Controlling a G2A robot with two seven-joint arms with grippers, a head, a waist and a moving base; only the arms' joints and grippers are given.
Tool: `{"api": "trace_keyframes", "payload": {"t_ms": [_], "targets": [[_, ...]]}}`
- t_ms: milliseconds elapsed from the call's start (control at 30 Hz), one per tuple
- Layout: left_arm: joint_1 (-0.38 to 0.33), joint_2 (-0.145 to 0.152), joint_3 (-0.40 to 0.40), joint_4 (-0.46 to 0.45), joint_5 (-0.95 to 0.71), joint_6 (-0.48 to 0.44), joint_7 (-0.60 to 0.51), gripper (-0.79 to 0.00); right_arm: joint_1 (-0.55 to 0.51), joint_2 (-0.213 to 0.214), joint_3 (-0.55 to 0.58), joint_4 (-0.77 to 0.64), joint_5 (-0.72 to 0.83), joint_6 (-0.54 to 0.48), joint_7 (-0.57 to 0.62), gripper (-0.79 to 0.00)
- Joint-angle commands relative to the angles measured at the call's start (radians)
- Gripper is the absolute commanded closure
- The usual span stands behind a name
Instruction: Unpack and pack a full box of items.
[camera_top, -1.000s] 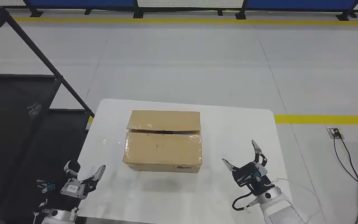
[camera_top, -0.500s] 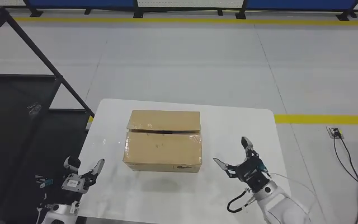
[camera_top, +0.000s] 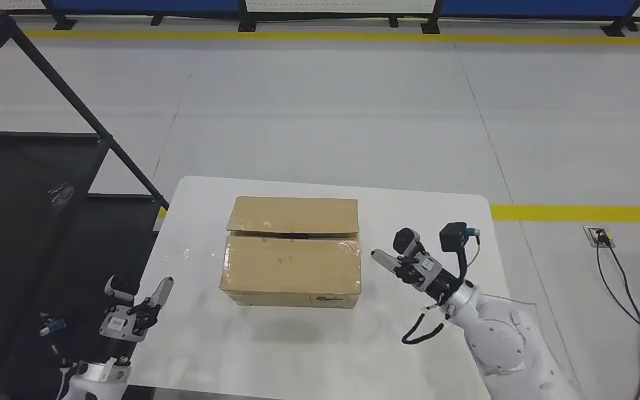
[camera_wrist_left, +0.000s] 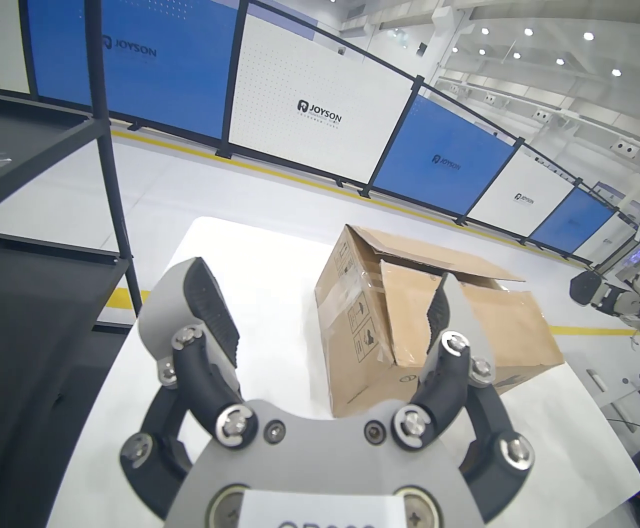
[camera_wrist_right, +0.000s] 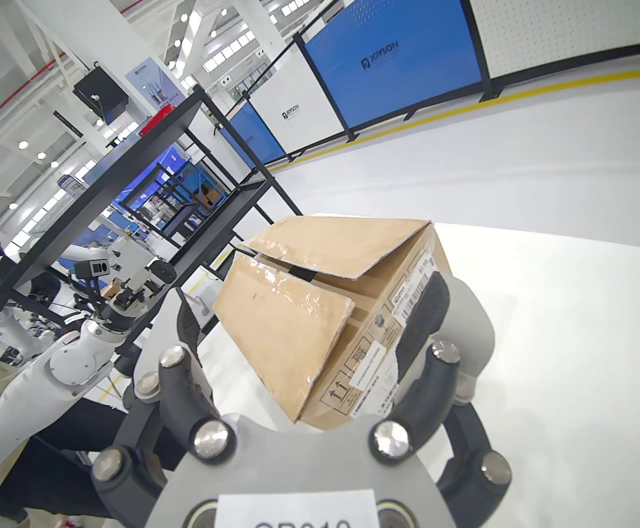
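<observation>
The left gripper hangs over the table's near corner with its jaws spread wide and nothing between them. It is well apart from the box, which lies ahead of it and off toward the other arm. From there its camera takes in the whole box, so it looks parked in readiness rather than committed. The right gripper is likewise released and empty, and it sits just beside the box's end wall without touching. Its fingers are turned toward the top edge, probably lined up to catch a flap. The box rests flat in the middle of the table, between the two grippers and within reach of both. Its two long flaps are folded down but loose. The flap farther from the grippers is lifted a little and stops short of the nearer one, leaving a dark slit at the seam where a fingertip could enter. The contents are hidden, so unpacking seems not yet begun. Beyond the left gripper a black rack stands off the table's side, and past the box is bare floor with a yellow line.
</observation>
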Motion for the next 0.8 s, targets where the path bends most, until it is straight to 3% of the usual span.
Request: {"api": "trace_keyframes", "payload": {"t_ms": [0, 267, 467, 767], "targets": [[0.004, 0.000, -0.003, -0.001, 0.006, -0.008, 0.003, -0.785, -0.001, 0.000, 0.000, -0.001, -0.004, 0.000, -0.009, -0.785], [0.004, 0.000, -0.003, -0.001, 0.006, -0.008, 0.003, -0.785, -0.006, 0.001, 0.000, -0.014, -0.055, 0.007, -0.024, -0.785], [-0.009, -0.001, 0.002, 0.007, 0.000, 0.004, -0.014, -0.785, 0.067, -0.012, -0.048, 0.106, 0.091, -0.022, -0.005, -0.785], [-0.049, -0.003, 0.011, 0.053, -0.021, 0.011, -0.034, -0.785, 0.209, -0.020, -0.095, 0.291, 0.317, -0.077, 0.209, -0.770]]}}
